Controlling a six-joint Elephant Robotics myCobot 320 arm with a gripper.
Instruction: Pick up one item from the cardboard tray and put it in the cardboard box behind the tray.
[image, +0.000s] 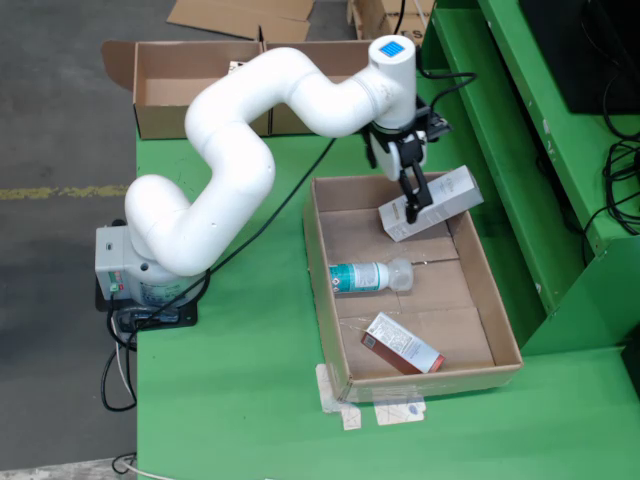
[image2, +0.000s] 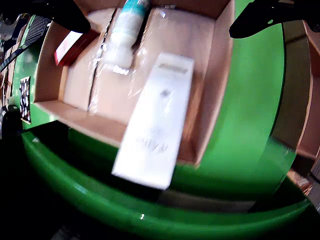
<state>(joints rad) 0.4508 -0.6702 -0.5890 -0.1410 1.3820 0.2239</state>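
The view from above has the gripper (image: 413, 208) open above the white carton (image: 432, 203), tilted, leaning on the rim at the far right corner of the tray (image: 312, 232). In the tray lie the bottle (image: 368, 276) on its side and, nearer the front wall, a red-and-white carton (image: 402, 343). The box (image: 160, 110) sits behind on the green counter (image: 250, 400). The view that rides on the gripper shows the white carton (image2: 156, 120), blurred, leaning across the tray's rim (image2: 215, 85).
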